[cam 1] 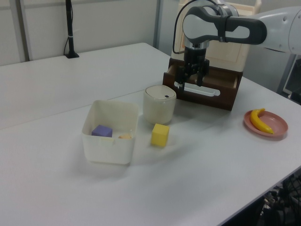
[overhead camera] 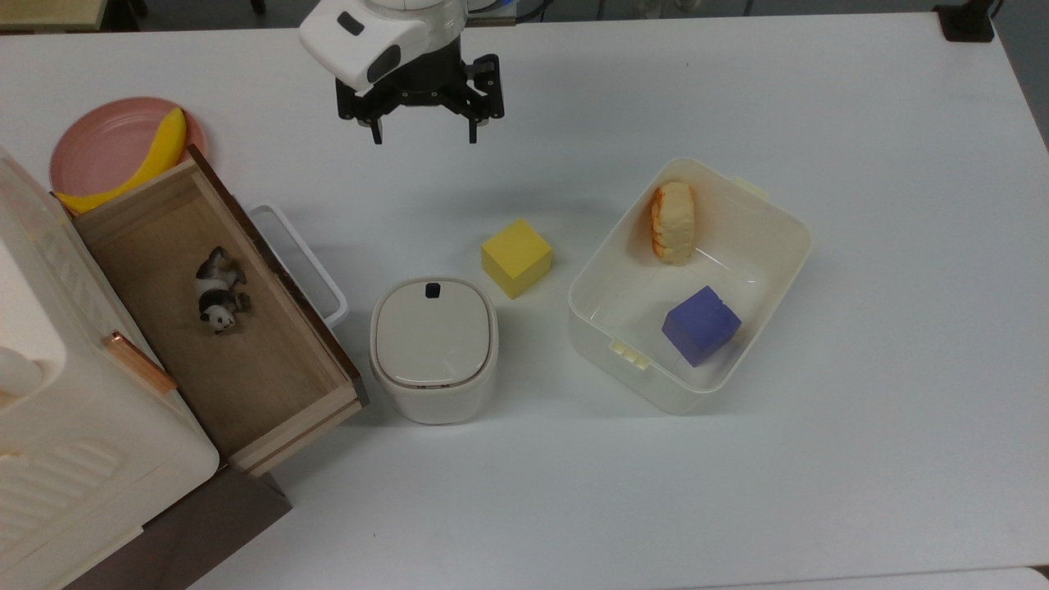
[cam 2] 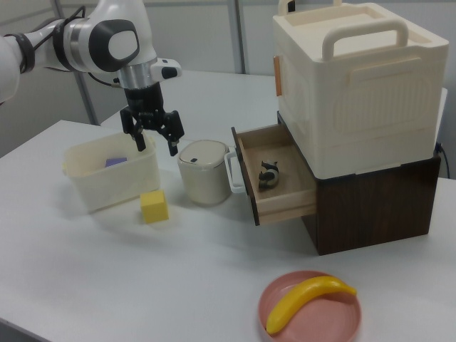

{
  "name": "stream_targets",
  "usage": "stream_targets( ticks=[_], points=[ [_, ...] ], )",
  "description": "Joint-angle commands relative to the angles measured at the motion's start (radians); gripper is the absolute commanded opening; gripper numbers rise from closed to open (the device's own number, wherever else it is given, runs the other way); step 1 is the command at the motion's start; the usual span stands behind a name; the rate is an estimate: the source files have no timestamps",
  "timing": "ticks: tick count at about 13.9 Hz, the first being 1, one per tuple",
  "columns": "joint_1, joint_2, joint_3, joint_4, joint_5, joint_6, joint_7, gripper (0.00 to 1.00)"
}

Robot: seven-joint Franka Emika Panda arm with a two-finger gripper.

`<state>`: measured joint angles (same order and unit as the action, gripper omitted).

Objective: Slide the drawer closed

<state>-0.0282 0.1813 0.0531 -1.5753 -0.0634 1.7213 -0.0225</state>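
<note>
Light wood lines the drawer (overhead camera: 246,360), which stands pulled well out of the cream cabinet (cam 2: 356,92) at the top view's left. Its dark brown front panel carries a white loop handle (overhead camera: 303,258) on the side facing the rest of the worktop (overhead camera: 737,492). A small panda figure (overhead camera: 220,291) lies on the drawer floor, nearer the end toward the plate.

Pincer (overhead camera: 424,131): held above the worktop at the top view's upper centre, fingers pointing down and spread apart, gripping nothing. It is well apart from the drawer and its handle.

Other items noted:
- A lidded cream bin (overhead camera: 433,348) stands just beside the drawer front, near the handle but apart from it.
- A yellow cube (overhead camera: 516,256) sits on the worktop between the bin and a white tub (overhead camera: 762,270).
- The tub holds a purple cube (overhead camera: 701,324) and a piece of bread (overhead camera: 673,221), the two apart from each other.
- A pink plate (overhead camera: 98,147) lies beside the drawer's far end at the top view's upper left, with a banana (overhead camera: 152,160) lying across it.
</note>
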Motion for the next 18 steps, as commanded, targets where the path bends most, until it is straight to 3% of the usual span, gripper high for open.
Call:
stream_targets(
  ticks=[1,18],
  points=[
    [-0.006,-0.036,-0.009,0.010,-0.009,-0.063,0.018,1.00],
    [-0.003,-0.022,-0.006,0.008,0.002,-0.069,0.018,1.00]
  ],
)
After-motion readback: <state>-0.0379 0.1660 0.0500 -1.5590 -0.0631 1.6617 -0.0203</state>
